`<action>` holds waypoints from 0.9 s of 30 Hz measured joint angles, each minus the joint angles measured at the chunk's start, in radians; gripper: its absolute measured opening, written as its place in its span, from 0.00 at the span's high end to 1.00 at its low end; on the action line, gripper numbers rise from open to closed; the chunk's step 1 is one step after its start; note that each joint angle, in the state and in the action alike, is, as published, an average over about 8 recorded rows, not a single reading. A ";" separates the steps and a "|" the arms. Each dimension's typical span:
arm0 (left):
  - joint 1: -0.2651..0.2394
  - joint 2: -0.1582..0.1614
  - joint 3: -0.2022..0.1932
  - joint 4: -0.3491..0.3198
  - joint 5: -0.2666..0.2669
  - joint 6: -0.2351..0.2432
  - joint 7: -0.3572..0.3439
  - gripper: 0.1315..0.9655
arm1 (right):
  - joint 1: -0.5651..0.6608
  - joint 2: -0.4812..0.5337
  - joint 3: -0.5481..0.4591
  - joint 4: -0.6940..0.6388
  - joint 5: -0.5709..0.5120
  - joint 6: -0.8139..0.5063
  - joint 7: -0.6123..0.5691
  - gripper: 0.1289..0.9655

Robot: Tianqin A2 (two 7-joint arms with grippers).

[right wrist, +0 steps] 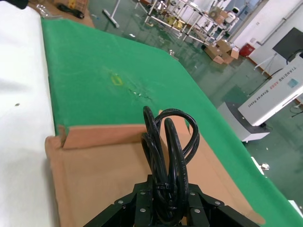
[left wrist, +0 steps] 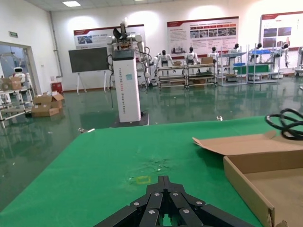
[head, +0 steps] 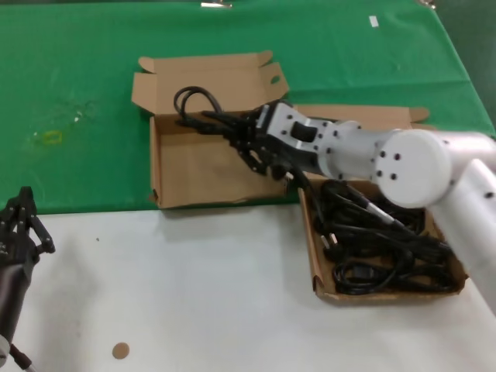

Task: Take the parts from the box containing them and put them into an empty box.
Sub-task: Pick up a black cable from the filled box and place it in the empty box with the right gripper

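Hand point(head: 246, 138) of right arm grips cable point(head: 198, 108) above empty box point(head: 194, 174).

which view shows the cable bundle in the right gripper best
The right wrist view: the coiled cable stands in the lower centre of the frame, clamped in the right gripper above the empty box. The head view shows it smaller; the left wrist view catches only a loop.

Matt brown cardboard: empty box point(head: 190, 167), box containing parts point(head: 316, 256). Coiled cable point(right wrist: 166, 156) black rubbery, slight sheen. Tabletop point(head: 232, 294) smooth white; green cloth point(head: 77, 93) matt. Right arm point(head: 387, 163) glossy white plastic.
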 joint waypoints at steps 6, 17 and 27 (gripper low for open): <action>0.000 0.000 0.000 0.000 0.000 0.000 0.000 0.99 | 0.055 -0.068 -0.007 -0.134 0.008 0.043 -0.041 0.87; 0.000 0.000 0.000 0.000 0.000 0.000 0.000 0.99 | 0.107 -0.118 -0.023 -0.298 0.052 0.103 -0.143 0.87; 0.000 0.000 0.000 0.000 0.000 0.000 0.000 0.99 | 0.125 -0.121 -0.034 -0.359 0.082 0.122 -0.198 0.84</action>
